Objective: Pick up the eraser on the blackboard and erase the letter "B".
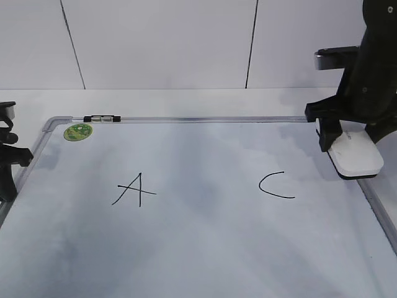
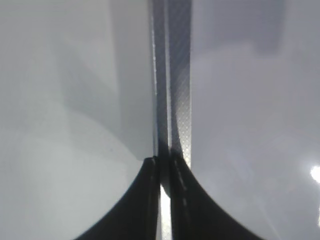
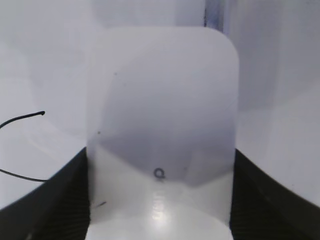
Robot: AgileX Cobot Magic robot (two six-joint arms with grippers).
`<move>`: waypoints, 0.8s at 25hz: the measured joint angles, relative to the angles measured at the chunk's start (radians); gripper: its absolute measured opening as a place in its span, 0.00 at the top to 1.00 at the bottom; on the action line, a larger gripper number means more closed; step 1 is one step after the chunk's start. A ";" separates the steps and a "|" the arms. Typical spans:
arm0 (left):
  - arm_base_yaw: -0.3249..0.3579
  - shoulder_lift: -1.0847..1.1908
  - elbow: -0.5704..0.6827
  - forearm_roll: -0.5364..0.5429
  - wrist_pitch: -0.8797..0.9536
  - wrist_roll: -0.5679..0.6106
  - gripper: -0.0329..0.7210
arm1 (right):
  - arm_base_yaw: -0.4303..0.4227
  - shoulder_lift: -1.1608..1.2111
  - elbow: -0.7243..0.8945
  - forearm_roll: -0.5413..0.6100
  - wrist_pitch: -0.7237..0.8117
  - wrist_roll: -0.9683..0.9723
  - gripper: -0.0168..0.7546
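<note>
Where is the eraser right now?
In the exterior view the eraser sits at the blackboard's right edge, held between the right gripper's fingers, just right of the letter "C".

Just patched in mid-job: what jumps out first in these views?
The right gripper holds the white eraser at the board's right edge, the eraser filling the right wrist view between the fingers. Only an A at left and a C at right show on the board; between them there is no B, just bare white. The left gripper sits shut over the board's left frame.
</note>
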 joint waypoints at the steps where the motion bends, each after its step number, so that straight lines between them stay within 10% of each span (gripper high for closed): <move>1: 0.000 0.000 0.000 0.000 0.000 0.000 0.94 | 0.000 0.000 0.000 0.000 -0.002 0.000 0.31; 20: 0.000 0.000 0.000 0.000 0.000 0.000 0.94 | -0.010 0.087 0.000 -0.021 -0.050 0.017 0.31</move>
